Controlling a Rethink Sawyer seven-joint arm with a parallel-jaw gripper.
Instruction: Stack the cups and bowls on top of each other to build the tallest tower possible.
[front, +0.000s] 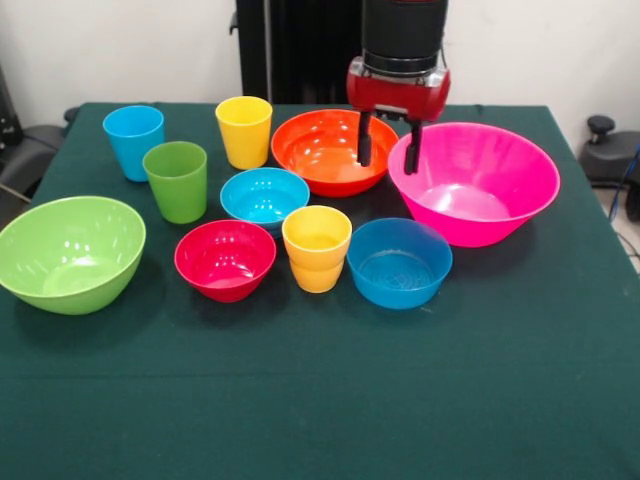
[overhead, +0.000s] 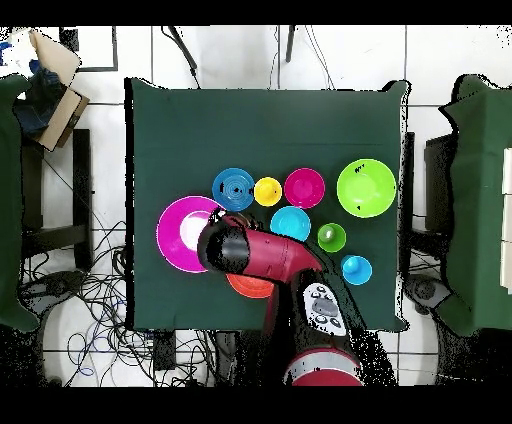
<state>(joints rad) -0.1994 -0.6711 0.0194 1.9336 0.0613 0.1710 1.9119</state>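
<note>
Green cloth covers the table (front: 330, 410), and nothing is stacked on it yet — ten pieces sit singly in a loose cluster. By the front view, the gripper (front: 388, 149) hangs with its two dark fingers spread apart, holding nothing, just in front of the gap where the orange bowl (front: 325, 150) and the pink bowl (front: 490, 185) nearly touch at the far right.

My guess is that the step is a rim grasp on one of these two wide bowls, to start the base. One finger looks to hang over the bare cloth in front of the orange bowl and the other at the pink bowl's left rim, so the arm should shift until a single wall sits between the fingers; otherwise closing could push a bowl aside. Glossy plastic will likely slip, so a deep bite on the wall is safer than a tip pinch.

Around it: the yellow cup (front: 244, 131) stands just left of the orange bowl; the green cup (front: 176, 180) and light blue cup (front: 133, 141) are further left. Nearer are two blue bowls (front: 265, 196) (front: 399, 262), the red bowl (front: 225, 259), the squat cup (front: 316, 248) and the lime bowl (front: 68, 252) at far left.

Open room lies in the near half of the table — a good place for the tower. The pink bowl sits near the right edge.
</note>
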